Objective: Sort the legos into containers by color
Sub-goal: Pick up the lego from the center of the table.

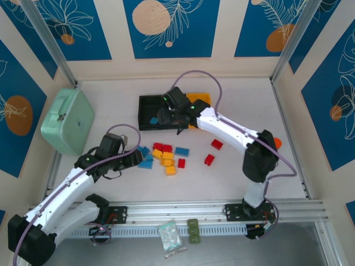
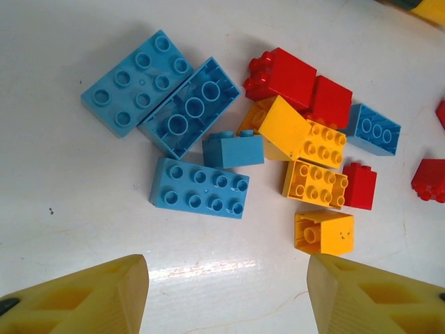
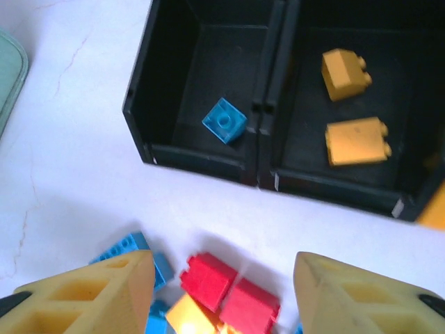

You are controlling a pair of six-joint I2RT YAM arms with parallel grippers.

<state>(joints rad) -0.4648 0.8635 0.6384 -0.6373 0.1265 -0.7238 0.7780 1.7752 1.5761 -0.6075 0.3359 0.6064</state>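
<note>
The loose legos lie in a pile mid-table: blue ones on the left, yellow-orange and red to the right. Two more red bricks sit apart on the right. My left gripper is open just short of the pile, nothing between its fingers. My right gripper is open above the pile's far edge, facing the bins. The left black bin holds one blue brick. The middle black bin holds two yellow-orange bricks. The yellow-orange bin is mostly hidden by the right arm.
A mint-green case stands at the left. Green blocks and a small clear bag lie beyond the rail at the near edge. Walls enclose the table on three sides.
</note>
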